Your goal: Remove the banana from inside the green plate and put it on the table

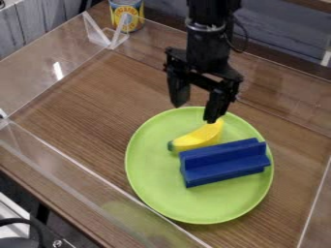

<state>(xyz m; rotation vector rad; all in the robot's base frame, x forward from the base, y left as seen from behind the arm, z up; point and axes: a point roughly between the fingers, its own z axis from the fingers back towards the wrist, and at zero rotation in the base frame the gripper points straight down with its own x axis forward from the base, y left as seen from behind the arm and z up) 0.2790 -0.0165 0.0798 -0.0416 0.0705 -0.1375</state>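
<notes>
A small yellow banana (198,136) with a green tip lies on the upper part of the lime-green plate (155,174), right beside a blue rectangular block (225,162). My black gripper (196,105) points down just above the banana's upper end, over the plate's far rim. Its fingers stand apart, open, with nothing between them. The plate rests on the brown wood-grain table (91,107).
Clear acrylic walls (52,68) border the table on all sides. A yellow and blue container (124,14) stands beyond the far wall. Bare wood lies to the left of the plate and behind it.
</notes>
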